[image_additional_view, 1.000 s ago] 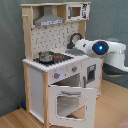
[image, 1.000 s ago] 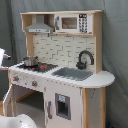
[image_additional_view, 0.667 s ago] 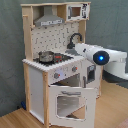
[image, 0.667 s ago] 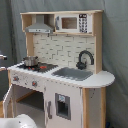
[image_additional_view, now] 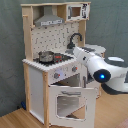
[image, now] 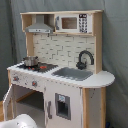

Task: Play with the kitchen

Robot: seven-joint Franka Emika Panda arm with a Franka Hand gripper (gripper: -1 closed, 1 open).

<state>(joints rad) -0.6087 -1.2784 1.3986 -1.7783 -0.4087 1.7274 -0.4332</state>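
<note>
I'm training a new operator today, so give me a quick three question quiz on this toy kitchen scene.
1. True or false: the oven door hangs open.
2. What sits on the stovetop? A) a kettle B) a small metal pot C) a plate
3. What colour is the faucet beside the sink?

Key: 1 true. 2 B, the pot. 3 black.

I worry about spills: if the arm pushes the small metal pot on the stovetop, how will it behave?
The pot looks small and probably light, so it would likely slide across the flat stovetop. It is squat, so tipping seems unlikely. Its shiny surface may be slippery.
</note>
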